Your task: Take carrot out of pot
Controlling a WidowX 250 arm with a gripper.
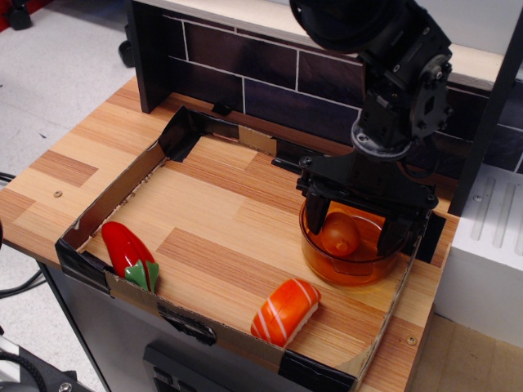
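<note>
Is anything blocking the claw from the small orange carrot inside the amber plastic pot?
Nothing visible does. The open claw is lowered into the translucent amber pot, one finger on each side of the small smooth orange carrot, with only open space between them.

The hand (pixel 353 233) hides the pot's (pixel 347 268) far rim.

I see a red pepper (pixel 128 250) at the tray's (pixel 114 198) left corner, sushi (pixel 284 310) against its front wall.
</note>
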